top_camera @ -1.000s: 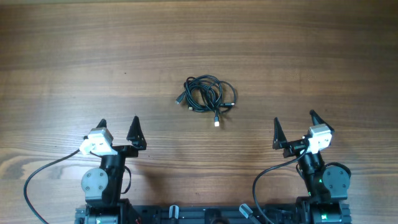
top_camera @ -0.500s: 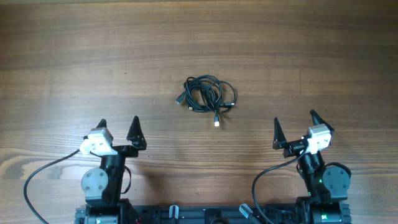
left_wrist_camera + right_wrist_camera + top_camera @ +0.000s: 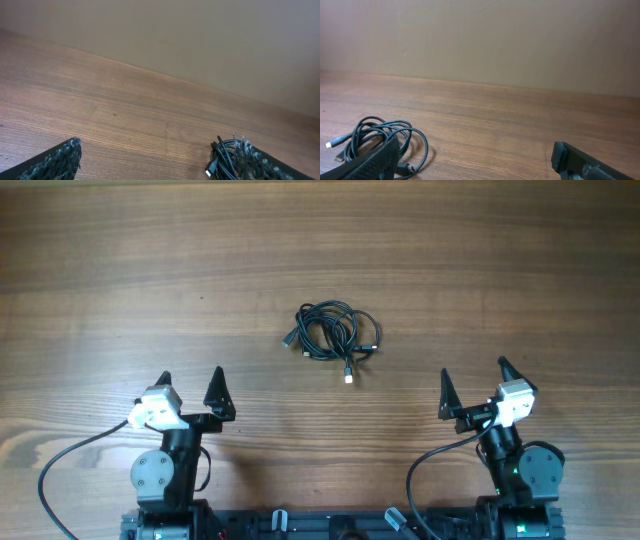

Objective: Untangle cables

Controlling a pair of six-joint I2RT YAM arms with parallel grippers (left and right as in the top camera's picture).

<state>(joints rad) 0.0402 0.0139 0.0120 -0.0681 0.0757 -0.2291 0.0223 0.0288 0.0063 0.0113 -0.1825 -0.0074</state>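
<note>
Cables (image 3: 330, 342) lie in one tangled coil mid-table (image 3: 120, 270), well apart from both arms. Left gripper (image 3: 190, 375) and right gripper (image 3: 473, 368), fingers spread and empty, are unmoved over the last second. Untangling has not begun.

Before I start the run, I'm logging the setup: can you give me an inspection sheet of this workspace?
Surface: wooden table, grained top.
Job's things: cables in one tangled coil mid-table, light-coloured tip toward the robot.
Clutter: nothing seen.
Tools: left tool and right tool open, empty, apart from the coil.
Cables: arm wires loop beside each base, away from the coil.
Surroundings: plain wall behind the table.
</note>
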